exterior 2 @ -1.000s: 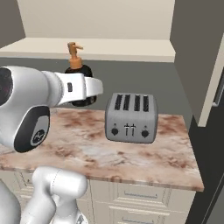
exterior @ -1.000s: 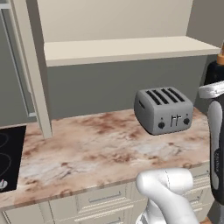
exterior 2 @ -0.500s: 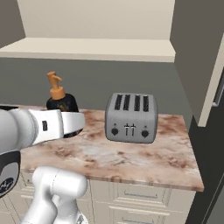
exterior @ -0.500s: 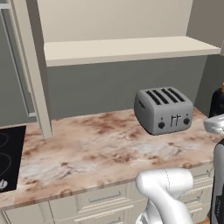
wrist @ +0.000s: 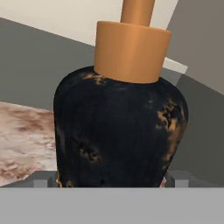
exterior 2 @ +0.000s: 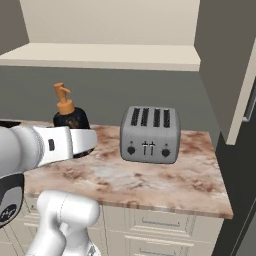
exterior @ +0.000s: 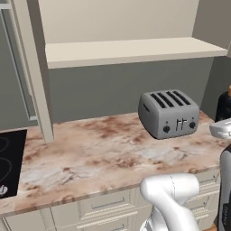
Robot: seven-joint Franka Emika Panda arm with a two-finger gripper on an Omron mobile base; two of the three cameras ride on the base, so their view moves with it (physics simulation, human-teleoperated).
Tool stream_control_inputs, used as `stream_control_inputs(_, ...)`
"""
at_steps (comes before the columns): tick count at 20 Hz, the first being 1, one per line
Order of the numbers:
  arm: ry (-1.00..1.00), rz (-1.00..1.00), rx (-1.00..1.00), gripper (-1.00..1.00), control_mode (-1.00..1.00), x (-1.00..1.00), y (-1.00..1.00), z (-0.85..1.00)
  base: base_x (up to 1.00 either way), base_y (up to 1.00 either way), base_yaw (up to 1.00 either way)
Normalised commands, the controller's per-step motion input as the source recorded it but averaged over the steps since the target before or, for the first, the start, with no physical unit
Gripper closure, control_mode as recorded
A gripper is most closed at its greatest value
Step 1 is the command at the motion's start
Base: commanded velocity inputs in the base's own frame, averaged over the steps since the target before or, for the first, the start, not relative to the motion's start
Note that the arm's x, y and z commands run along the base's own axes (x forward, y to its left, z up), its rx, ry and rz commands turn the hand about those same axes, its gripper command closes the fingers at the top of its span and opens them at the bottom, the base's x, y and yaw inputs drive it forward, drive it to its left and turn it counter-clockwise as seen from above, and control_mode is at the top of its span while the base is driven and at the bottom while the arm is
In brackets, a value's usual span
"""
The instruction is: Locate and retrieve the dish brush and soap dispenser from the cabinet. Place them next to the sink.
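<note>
a rendered kitchen with a marbled brown-and-cream bench (exterior: 94, 153) running below a grey wall. a white robot arm reaches across the front of the scene. its claw (wrist: 112, 181) is clenched on the soap dispenser (exterior 2: 70, 122), a squat black bottle with scuffed orange patches and a copper-orange pump top. in the hand view the bottle sits upright between the two grey fingertips (wrist: 43, 179), one on each side of its base, very close to the camera. in the right base view the bottle stands upright above the left part of the bench, its lower body hidden behind the white forearm; whether it touches the bench cannot be told. in the left base view a sliver of the black bottle shows at the far right edge.

a silver four-slot toaster (exterior 2: 150, 134) rests on the bench to the right of the bottle, well apart from it. above, a pale cream shelf (exterior: 131, 49) of the cabinet (exterior: 38, 72) spans the wall. a black cooktop (exterior: 11, 158) is set into the bench at the far left. cream drawer fronts (exterior: 103, 205) run below the bench edge.
</note>
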Motion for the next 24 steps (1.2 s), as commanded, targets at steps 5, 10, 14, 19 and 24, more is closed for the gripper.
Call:
stream_control_inputs(5, 0.0, 0.0, 0.0, 1.0, 1.0, 0.0, 0.0, 0.0, -0.1, 0.0, 0.0)
stream_control_inputs(10, 0.0, 0.0, 0.0, 1.0, 1.0, 0.0, 0.0, 0.0, -0.55, -0.03, 0.0)
stream_control_inputs(14, 0.0, 0.0, 0.0, 1.0, 1.0, 0.0, 0.0, 0.0, -0.53, -0.01, -0.03)
stream_control_inputs(19, 0.0, 0.0, 0.0, 1.0, 1.0, 0.0, 0.0, 0.0, 0.04, 0.2, 0.01)
stream_control_inputs(24, 0.0, 0.0, 0.0, 1.0, 1.0, 0.0, 0.0, 0.0, -0.09, 0.42, 0.41)
